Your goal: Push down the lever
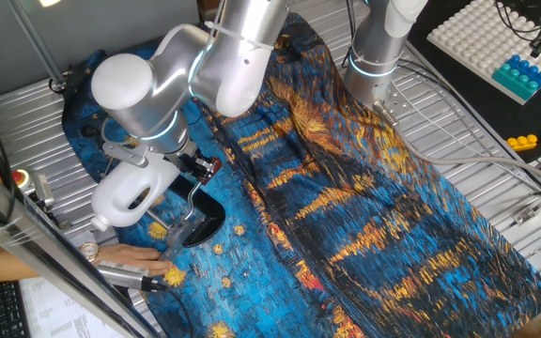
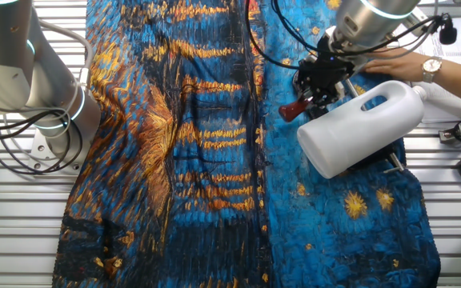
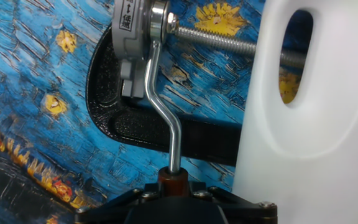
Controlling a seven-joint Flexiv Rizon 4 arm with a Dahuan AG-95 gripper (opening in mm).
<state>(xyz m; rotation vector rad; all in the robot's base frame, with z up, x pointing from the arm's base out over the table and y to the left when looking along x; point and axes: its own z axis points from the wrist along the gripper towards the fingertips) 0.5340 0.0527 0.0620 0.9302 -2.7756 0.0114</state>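
Note:
The lever is a thin silver rod (image 3: 166,118) that bends down from a metal hub (image 3: 135,31) and ends in a reddish-brown knob (image 3: 173,178). My gripper (image 3: 173,188) is shut around that knob, with black jaws on either side of it. In one fixed view the gripper (image 1: 201,169) sits beside the white plastic jug, above the black curved base (image 1: 205,222). In the other fixed view the knob (image 2: 290,109) sticks out left of the gripper (image 2: 314,94).
The big white plastic jug lies close on the right of the lever. A threaded screw (image 3: 222,41) runs behind it. A person's hand (image 1: 130,255) holds the base down. A second arm (image 1: 378,56) and toy bricks (image 1: 524,75) stand further off.

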